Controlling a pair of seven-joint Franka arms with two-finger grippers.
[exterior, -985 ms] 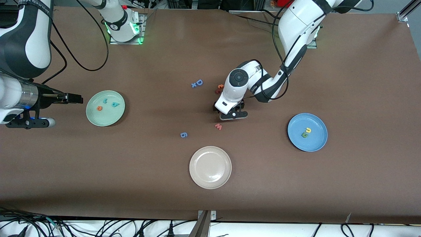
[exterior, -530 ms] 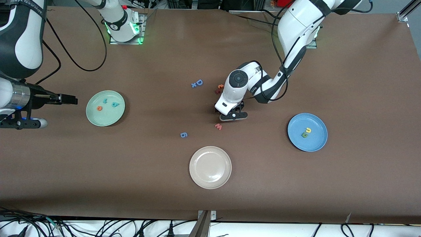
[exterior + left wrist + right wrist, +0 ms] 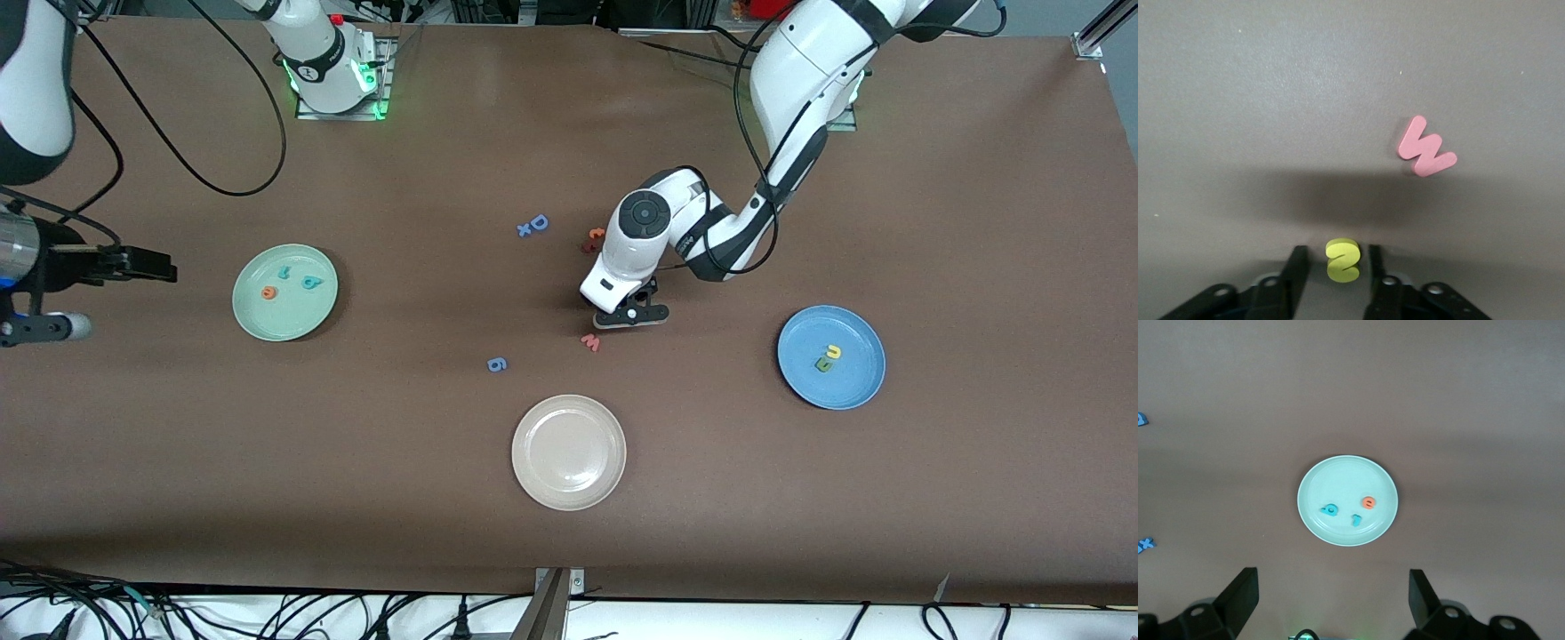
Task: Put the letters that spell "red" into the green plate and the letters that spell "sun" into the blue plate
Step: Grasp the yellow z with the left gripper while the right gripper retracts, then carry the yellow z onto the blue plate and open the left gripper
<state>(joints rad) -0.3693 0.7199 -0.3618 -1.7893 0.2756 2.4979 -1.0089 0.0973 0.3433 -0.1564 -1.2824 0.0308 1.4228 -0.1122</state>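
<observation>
The yellow "s" (image 3: 1343, 260) lies on the brown table between the fingers of my left gripper (image 3: 1337, 265), which is low over the table's middle (image 3: 631, 316). Its jaws stand narrow with small gaps on both sides of the letter; the front view hides the "s". In the blue plate (image 3: 853, 384) lie an olive u/n (image 3: 824, 364) and a yellow u/n (image 3: 833, 352). The green plate (image 3: 293, 318) holds the orange "e" (image 3: 268, 292), teal "d" (image 3: 309, 283) and teal "r" (image 3: 285, 272). My right gripper (image 3: 167, 265) is open, beside that plate (image 3: 1313, 487) toward the right arm's end.
A pink "w" (image 3: 590, 341) lies just nearer the front camera than my left gripper. An orange "t" (image 3: 594, 238), a blue "D" (image 3: 536, 223) and a blue "g" (image 3: 497, 364) lie around the middle. A beige plate (image 3: 569, 484) sits nearer the camera.
My left gripper's jaws have narrowed around the yellow "s". My right arm has drawn back from the green plate toward its own end of the table.
</observation>
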